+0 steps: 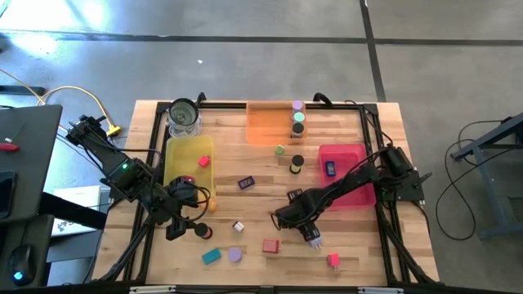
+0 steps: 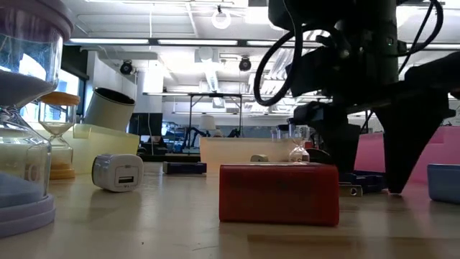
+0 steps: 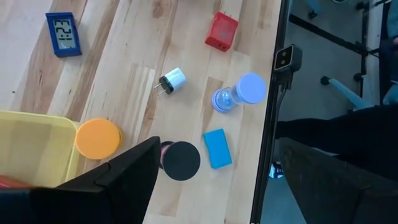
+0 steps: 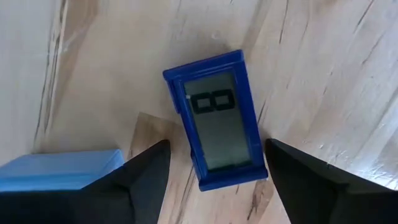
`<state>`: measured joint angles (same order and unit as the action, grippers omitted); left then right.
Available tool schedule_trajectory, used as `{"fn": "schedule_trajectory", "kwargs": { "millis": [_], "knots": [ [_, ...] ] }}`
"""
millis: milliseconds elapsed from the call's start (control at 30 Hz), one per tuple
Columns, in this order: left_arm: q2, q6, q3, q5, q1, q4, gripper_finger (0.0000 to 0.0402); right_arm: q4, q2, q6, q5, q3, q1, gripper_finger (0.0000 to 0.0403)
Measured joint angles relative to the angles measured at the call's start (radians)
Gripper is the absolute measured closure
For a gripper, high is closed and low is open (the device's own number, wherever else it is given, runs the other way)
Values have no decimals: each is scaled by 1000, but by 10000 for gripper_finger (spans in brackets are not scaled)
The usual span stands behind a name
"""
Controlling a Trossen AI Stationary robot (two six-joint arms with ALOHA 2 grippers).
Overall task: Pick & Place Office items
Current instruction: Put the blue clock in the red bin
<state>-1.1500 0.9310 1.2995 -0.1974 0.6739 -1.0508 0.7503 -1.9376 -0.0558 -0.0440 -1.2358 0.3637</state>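
While spread wide, right pincer point(image 4: 214, 168) straddles blue clock point(image 4: 217, 118).

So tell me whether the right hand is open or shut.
Open. In the right wrist view the right hand has its two dark fingers spread either side of the blue clock lying on the table, not touching it.

Trays, three: yellow tray point(image 1: 186, 145), orange tray point(image 1: 265, 126), pink tray point(image 1: 347, 155).
Glass jar point(image 1: 184, 117): one.
Red block, three: first red block point(image 1: 270, 245), second red block point(image 1: 333, 260), third red block point(image 1: 203, 162).
Blue clock, three: first blue clock point(image 1: 246, 184), second blue clock point(image 1: 330, 168), third blue clock point(image 4: 217, 118).
Teal block point(image 1: 212, 256): one.
White plug point(image 1: 238, 227): one.
Round-capped pieces: one lavender cap point(image 1: 235, 254), one orange cap point(image 1: 211, 204), two black: first black cap point(image 1: 200, 231), second black cap point(image 1: 296, 163).
Caps clustered in the orange tray: number unclear.
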Motion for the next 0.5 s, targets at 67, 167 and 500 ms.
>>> {"fn": "schedule_trajectory", "kwargs": {
  "millis": [67, 167, 500],
  "knots": [
    [0, 0, 0, -1, 0, 0, 85, -11, 1, -3, -1, 6, -1, 166],
    [0, 0, 0, -1, 0, 0, 85, -23, 2, -4, 3, 9, -1, 195],
    [0, -8, 0, -16, 0, 0, 85, -48, 2, -192, -45, 8, -40, 266]
  ]
}}
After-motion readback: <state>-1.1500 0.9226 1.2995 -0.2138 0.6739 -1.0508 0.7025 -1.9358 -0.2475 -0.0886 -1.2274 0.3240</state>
